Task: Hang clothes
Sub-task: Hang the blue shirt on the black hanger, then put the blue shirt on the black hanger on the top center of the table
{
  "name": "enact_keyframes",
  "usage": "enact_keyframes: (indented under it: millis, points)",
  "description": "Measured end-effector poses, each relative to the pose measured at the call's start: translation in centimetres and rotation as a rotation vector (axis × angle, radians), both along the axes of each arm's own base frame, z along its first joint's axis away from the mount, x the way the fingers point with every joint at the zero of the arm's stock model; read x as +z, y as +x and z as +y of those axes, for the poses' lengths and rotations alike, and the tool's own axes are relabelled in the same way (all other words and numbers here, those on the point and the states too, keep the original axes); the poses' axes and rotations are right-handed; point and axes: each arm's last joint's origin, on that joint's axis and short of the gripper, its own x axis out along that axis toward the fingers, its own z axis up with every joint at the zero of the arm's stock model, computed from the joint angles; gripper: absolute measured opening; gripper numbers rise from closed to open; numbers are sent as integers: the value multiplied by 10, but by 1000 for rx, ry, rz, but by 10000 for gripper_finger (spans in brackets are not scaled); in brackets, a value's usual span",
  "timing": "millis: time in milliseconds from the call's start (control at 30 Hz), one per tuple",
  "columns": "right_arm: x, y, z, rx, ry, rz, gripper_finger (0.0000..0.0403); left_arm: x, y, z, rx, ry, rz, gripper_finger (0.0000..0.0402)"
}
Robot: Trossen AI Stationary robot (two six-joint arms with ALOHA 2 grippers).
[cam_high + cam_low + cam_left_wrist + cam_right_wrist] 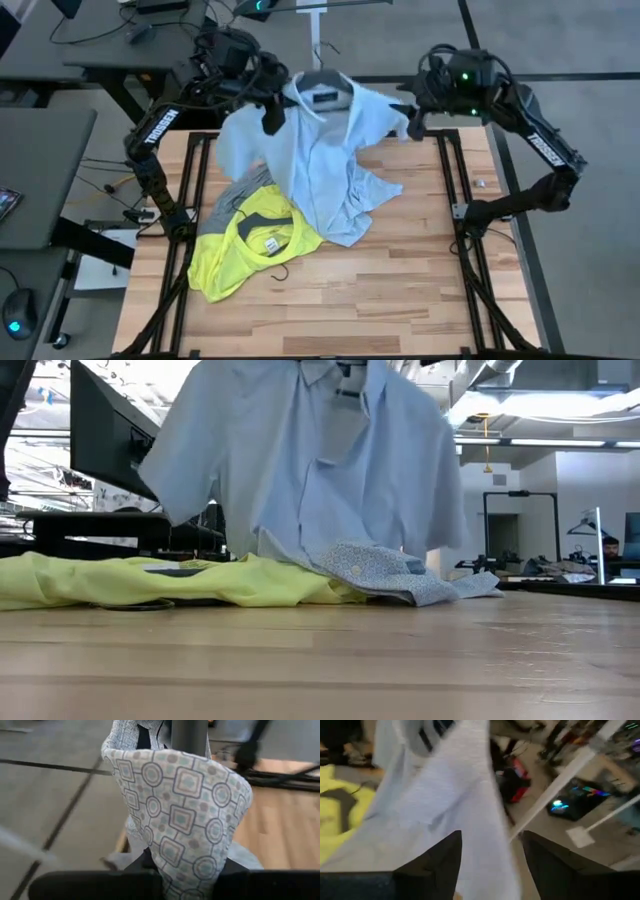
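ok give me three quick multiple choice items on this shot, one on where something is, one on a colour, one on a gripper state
1. Where does the neon-yellow T-shirt lie?
A. flat on the table, on the left arm's side
B. hung on the rail
C. in the right gripper

2. What colour is the collared shirt being lifted?
A. red
B. pale light blue
C. black

3. How does the left gripper stand?
A. wide open, holding nothing
B. out of view
C. shut on the collared shirt

Answers:
1 A, the high view shows it spread on the wood beside the grey T-shirt.
2 B, both the high and low views show pale blue fabric with a collar.
3 C, the left wrist view shows patterned fabric pinched between its fingers; the right gripper stands open beside the shirt.
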Motion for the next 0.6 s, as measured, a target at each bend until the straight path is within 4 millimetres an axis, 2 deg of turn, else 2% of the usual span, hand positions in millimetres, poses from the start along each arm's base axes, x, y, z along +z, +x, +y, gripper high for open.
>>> enact_keyframes:
  millis: [100,233,433,600]
  points:
    - [-5,6,-9,113,122,-44,202,1,3,-7,-30,0,-6,22]
    - [-14,20,-8,296,243,-54,202,0,4,-11,-46,-11,7,22]
    - [-30,39,-17,289,276,18,201,1,7,-15,-41,-12,-3,23]
    - [-39,44,-23,278,295,62,175,1,7,-18,-37,-28,-5,23]
